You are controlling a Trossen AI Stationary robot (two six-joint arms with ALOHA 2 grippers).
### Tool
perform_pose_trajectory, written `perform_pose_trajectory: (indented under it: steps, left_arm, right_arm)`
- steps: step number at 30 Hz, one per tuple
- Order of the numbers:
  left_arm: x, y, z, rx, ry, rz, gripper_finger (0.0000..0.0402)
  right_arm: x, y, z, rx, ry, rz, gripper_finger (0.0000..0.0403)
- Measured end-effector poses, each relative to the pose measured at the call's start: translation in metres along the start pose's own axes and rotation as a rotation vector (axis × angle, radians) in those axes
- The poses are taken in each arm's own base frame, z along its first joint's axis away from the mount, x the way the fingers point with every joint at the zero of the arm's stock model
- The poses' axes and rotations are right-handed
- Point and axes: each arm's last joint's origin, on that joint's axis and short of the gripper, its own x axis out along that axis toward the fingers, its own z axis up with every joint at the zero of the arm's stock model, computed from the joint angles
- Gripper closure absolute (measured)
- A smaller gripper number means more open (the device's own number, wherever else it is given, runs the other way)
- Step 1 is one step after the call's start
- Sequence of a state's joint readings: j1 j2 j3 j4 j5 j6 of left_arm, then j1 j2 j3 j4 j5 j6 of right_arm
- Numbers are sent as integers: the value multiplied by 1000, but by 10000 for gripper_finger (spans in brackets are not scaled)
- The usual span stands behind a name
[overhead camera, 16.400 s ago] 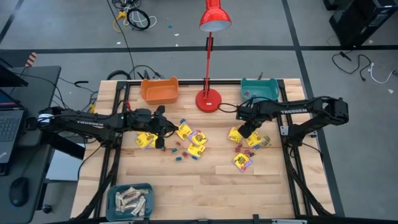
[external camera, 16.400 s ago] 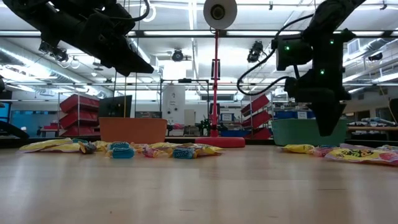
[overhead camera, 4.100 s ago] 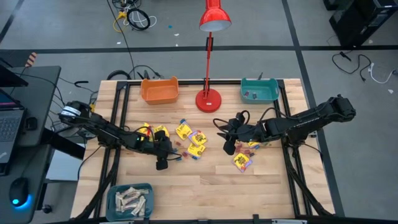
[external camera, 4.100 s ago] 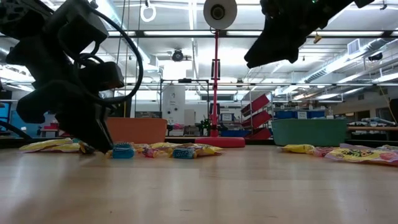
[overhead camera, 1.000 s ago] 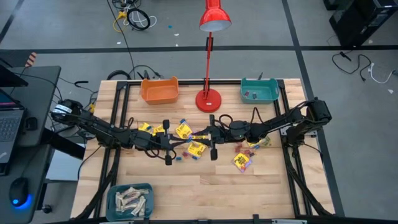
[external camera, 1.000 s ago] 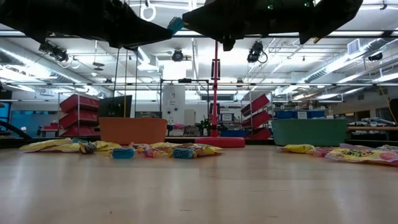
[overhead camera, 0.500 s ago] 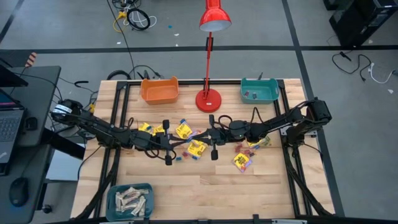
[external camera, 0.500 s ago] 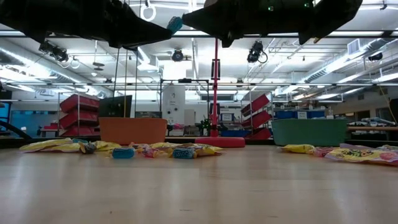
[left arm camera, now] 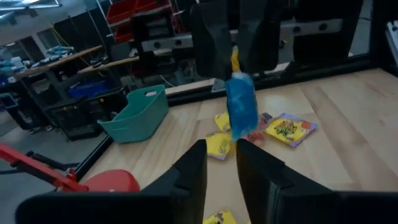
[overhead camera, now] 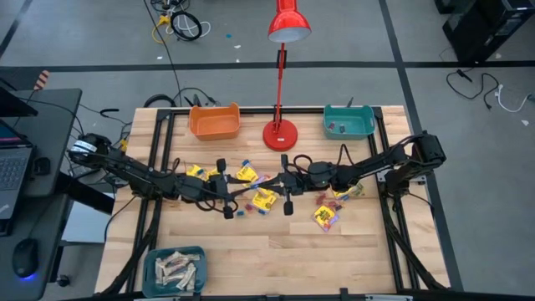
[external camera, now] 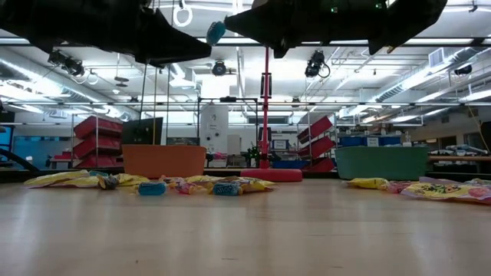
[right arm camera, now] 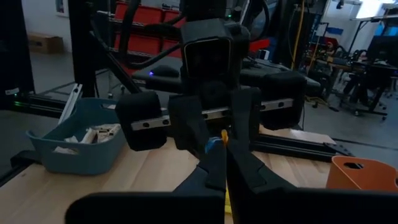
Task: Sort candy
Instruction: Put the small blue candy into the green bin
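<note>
Grippers meet tip to tip above the table's middle — right gripper [left arm camera: 236,59] clenched on a blue candy [left arm camera: 241,113], left gripper [left arm camera: 219,163] released, its fingers either side — loose candy [overhead camera: 324,216] scattered on the table [overhead camera: 276,251] below.

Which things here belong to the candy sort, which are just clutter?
Job:
- blue candy, pinched by the right gripper
- left gripper, fingers parted
- loose candy on the table
- orange bin, teal bin, blue bin of beige bars

Lying about:
- red lamp
- laptop
- floor cables
</note>
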State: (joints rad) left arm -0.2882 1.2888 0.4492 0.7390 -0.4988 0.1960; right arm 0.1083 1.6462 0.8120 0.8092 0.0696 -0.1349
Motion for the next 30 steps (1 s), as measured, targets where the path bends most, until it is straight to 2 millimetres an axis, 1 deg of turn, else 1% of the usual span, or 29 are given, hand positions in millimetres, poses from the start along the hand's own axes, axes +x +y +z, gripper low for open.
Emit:
perform_pose_trajectory:
  steps: [3, 7, 12, 19, 22, 26, 30]
  left_arm:
    - [0, -1, -3, -9, 27, -5, 300]
    - [0, -1, -5, -39, 51, -8, 298]
    - [0, -2, -7, -33, 68, -12, 298]
    - [0, -2, -7, -32, 68, -12, 298]
    - [0, -2, -7, -32, 69, -12, 298]
    - [0, -2, -7, -32, 69, -11, 298]
    - [0, -2, -7, -32, 69, -11, 298]
  right_arm:
    - [-3, -4, 4, 0, 3, -18, 403]
    - [-9, -10, 10, -1, 37, -35, 403]
    - [-27, -21, 22, -16, 156, -152, 403]
    - [-74, -39, 41, -60, 383, -411, 403]
    - [-97, -51, 47, -54, 462, -530, 403]
    - [-127, -74, 49, 51, 529, -680, 403]
    - [-152, -99, 46, 174, 584, -838, 403]
